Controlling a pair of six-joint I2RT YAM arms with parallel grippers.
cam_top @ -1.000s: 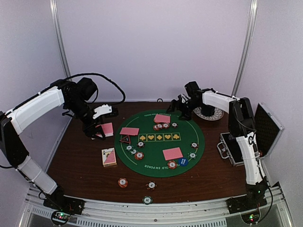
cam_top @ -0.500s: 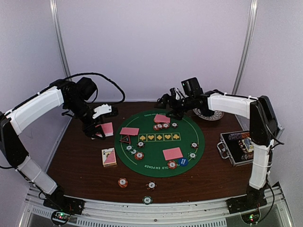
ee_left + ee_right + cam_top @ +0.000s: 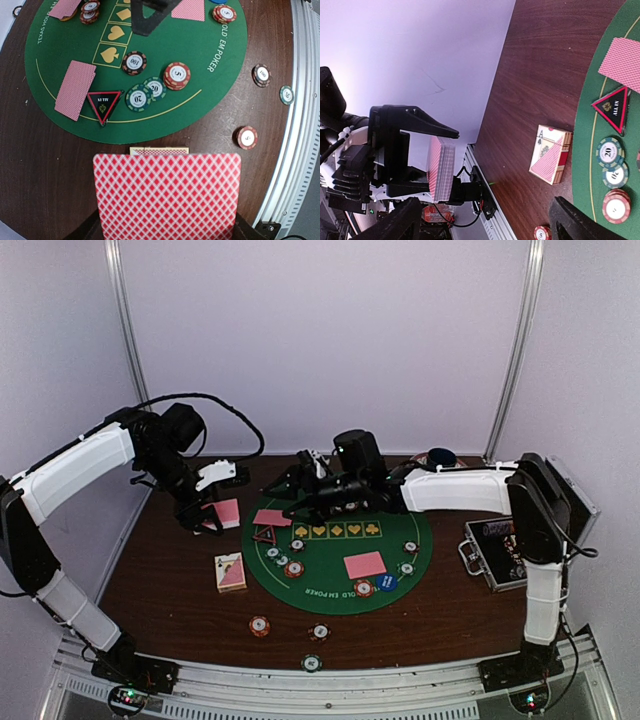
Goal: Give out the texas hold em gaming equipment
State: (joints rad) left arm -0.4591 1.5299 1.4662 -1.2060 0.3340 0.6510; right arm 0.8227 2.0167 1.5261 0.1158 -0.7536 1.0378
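The left gripper (image 3: 215,515) is clamping a deck of pink lattice-backed playing cards (image 3: 167,192). It is holding the deck over bare wood just left of the round green mat (image 3: 400,560), beyond the card box (image 3: 230,572). The right gripper (image 3: 292,497) is hanging over the mat's far-left edge, jaws spread wide and gripping nothing. Face-down cards (image 3: 365,564), a red-black triangle marker (image 3: 264,535) and striped chips (image 3: 293,568) are lying on the mat. Three loose chips (image 3: 259,625) are sitting on open wood toward the near rail.
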